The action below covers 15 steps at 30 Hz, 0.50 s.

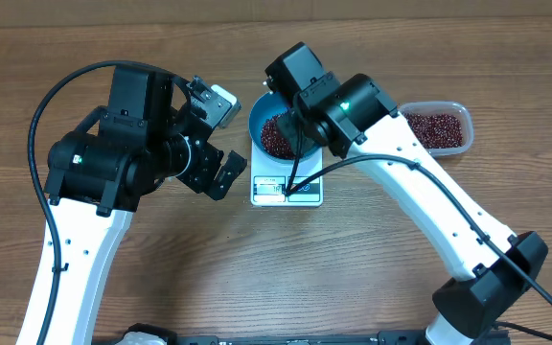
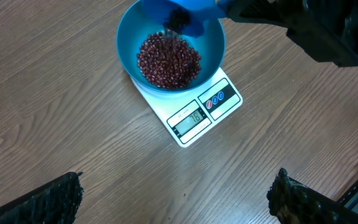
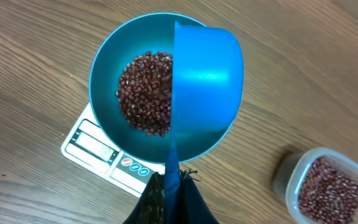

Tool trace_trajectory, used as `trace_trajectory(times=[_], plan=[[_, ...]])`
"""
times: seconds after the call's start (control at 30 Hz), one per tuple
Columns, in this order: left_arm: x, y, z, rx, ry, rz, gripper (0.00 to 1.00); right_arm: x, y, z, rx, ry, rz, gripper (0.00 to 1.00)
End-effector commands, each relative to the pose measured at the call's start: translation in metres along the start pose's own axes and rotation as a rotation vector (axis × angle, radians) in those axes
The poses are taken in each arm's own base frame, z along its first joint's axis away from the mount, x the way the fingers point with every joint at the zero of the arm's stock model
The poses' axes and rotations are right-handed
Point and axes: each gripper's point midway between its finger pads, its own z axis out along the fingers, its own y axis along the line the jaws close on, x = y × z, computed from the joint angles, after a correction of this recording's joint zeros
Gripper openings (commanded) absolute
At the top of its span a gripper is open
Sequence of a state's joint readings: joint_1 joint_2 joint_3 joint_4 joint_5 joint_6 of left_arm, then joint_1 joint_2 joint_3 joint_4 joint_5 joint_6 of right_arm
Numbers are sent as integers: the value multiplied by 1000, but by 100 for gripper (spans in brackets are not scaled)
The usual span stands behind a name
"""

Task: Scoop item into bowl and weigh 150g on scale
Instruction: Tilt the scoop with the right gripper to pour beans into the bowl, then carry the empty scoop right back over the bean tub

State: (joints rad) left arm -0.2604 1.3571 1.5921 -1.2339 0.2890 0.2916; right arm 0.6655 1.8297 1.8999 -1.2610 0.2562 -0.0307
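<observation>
Only the tips of my left jaws show. They are wide open and hold nothing, above the counter (image 2: pixel 55 93). My right jaws are shut tight on the handle of the one blue scoop (image 3: pixel 207 81). The scoop is tipped over the one blue bowl (image 3: pixel 104 74) and hides its right side. The beans (image 3: pixel 145 93), too many to count, lie heaped in the bowl. It sits on the one white scale (image 3: pixel 95 146); I cannot read the screen. Farthest, one clear tub (image 3: pixel 286 177) of beans is cut off.
</observation>
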Motion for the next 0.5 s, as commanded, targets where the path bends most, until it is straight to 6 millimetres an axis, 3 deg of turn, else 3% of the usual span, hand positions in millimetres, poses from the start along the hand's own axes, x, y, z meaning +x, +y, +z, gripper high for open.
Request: trace_trajectory(times=[0.0,0.47], plan=[[-6,-3,-5,9,-25,24,100,-11,-9,-28,73,-73,-27,4],[-6,-3,-5,9,-25,24,100,-12,-1,-31,78,-79,-53,4]])
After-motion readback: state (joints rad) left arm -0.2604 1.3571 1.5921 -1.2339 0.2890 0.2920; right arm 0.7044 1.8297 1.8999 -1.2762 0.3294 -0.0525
